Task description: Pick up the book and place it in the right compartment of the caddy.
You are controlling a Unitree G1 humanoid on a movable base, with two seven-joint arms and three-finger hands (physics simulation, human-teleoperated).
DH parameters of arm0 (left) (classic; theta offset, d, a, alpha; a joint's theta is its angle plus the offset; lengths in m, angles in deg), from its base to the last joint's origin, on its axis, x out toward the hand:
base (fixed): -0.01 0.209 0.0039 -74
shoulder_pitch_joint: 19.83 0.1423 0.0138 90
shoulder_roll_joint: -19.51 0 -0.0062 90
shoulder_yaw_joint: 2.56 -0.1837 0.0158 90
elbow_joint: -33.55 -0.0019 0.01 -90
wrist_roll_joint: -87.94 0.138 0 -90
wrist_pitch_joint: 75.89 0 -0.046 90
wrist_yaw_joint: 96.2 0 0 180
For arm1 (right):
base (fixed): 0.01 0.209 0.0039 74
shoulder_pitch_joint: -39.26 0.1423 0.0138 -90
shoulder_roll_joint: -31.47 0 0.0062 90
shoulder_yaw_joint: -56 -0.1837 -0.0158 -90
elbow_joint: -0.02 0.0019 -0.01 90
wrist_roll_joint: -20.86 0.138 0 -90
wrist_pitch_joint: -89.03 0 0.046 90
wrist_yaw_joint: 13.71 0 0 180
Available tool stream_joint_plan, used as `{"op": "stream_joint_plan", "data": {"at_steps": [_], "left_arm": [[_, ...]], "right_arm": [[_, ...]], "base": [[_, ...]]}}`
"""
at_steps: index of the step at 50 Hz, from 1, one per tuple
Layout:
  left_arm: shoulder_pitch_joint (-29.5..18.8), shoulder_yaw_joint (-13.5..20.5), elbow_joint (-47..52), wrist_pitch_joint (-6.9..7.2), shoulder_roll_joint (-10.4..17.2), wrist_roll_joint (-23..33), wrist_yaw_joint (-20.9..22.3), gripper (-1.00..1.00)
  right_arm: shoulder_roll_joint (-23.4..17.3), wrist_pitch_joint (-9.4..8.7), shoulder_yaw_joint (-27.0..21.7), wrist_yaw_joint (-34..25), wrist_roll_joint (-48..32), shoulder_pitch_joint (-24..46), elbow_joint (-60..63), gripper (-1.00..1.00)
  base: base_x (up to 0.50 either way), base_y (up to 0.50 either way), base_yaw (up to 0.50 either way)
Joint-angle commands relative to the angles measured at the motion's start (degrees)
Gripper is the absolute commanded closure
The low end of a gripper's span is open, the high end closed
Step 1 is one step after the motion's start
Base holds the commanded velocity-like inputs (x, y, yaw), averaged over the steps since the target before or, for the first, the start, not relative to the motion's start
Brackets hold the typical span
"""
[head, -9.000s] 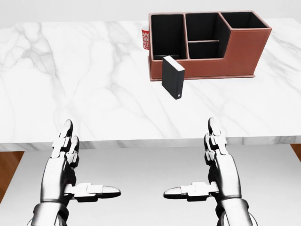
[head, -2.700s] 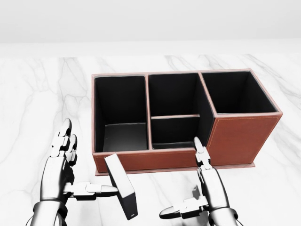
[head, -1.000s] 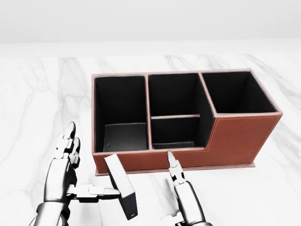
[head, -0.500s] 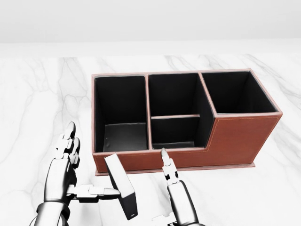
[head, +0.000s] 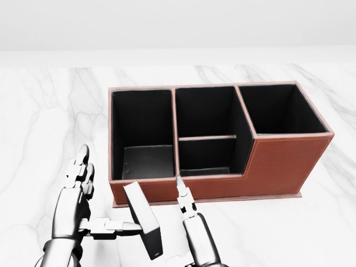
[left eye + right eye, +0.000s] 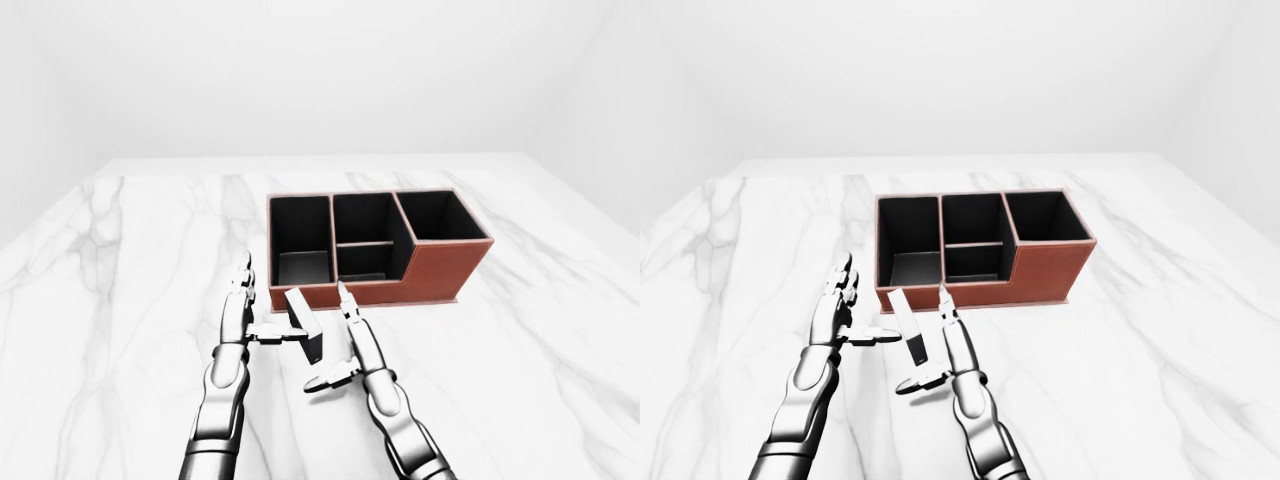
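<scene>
One book [image 5: 143, 218], dark and slim, is seen standing tilted on the marble bench [image 5: 44, 111], just beside the low near wall of the caddy [image 5: 278, 161], below its left compartment in the head view. It has not been lifted. The left robot hand [image 5: 75, 206] is held spread to the left of the book, its thumb stretched sideways so that the tip meets or nearly meets the cover; no fingers are closed round anything. The right robot hand [image 6: 345, 345] is likewise unclenched and empty, its fingers pointed up toward the caddy, just to the right of the book.

The step in hand is judged to be the approach to the grasp, with the book bracketed between both hands. Next, the book must be pinched across its covers and raised clear of the near wall, then carried across to the tall right compartment [image 5: 278, 108], which stands empty at the far end from the book.

Compared with half a second earlier, the right robot hand has been shifted leftward, closer to the book; the book, caddy and left robot hand are unchanged.
</scene>
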Motion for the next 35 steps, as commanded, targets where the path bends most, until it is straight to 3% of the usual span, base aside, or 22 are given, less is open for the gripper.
{"op": "stream_joint_plan", "data": {"at_steps": [1,35], "left_arm": [[-0.1,0.1,-0.3,0.0,0.1,-0.1,0.0,-1.0],[-0.3,-0.1,-1.6,0.0,0.0,0.2,0.0,-1.0]], "right_arm": [[1.6,0.0,0.0,0.3,-0.2,2.7,-4.5,-1.0],[4.8,0.0,-1.9,1.2,-0.2,8.1,-14.7,-1.0]], "base": [[0.0,0.0,0.0],[0.0,0.0,0.0]]}}
